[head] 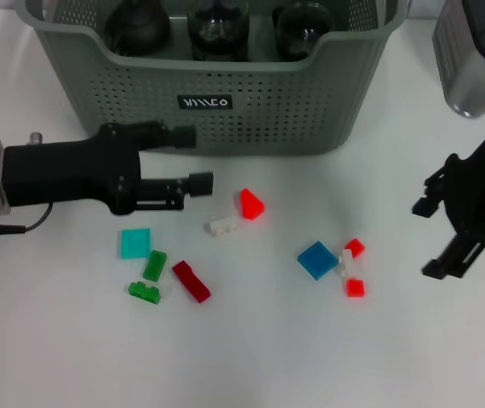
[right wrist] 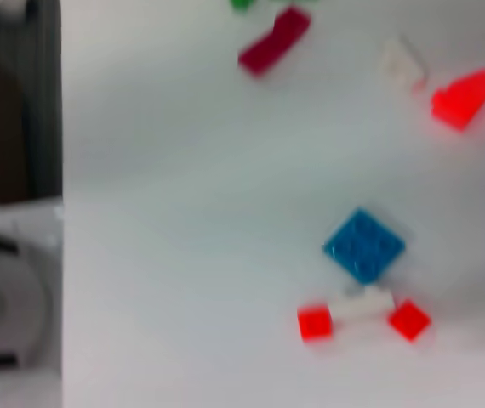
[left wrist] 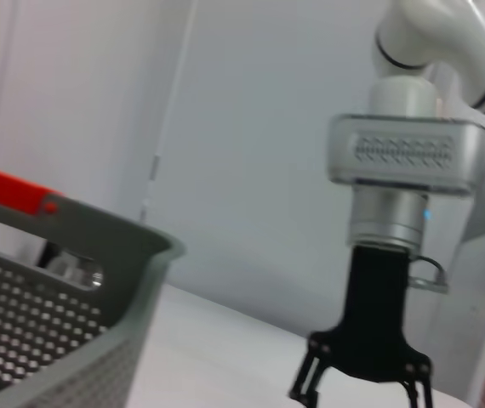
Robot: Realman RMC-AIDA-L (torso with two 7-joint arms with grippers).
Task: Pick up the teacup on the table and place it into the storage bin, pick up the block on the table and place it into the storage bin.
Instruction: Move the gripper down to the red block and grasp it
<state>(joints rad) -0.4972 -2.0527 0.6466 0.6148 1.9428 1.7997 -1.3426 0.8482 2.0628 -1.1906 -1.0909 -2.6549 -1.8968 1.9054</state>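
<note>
The grey-green storage bin [head: 259,102] stands at the back of the table and also shows in the left wrist view [left wrist: 55,289]. Three dark teaware pieces [head: 218,25] sit inside it. No teacup shows on the table. Loose blocks lie in front: a red wedge [head: 251,204], a white block [head: 220,225] and a blue block [head: 317,259]. My left gripper [head: 193,159] is open and empty, close in front of the bin, just left of the red wedge. My right gripper [head: 427,238] is open and empty at the right, beyond the blue block.
At the left lie a cyan block [head: 135,243], two green blocks [head: 154,265] and a dark red block [head: 191,281]. Two small red blocks [head: 355,287] and a white one [head: 345,262] lie by the blue block [right wrist: 363,245].
</note>
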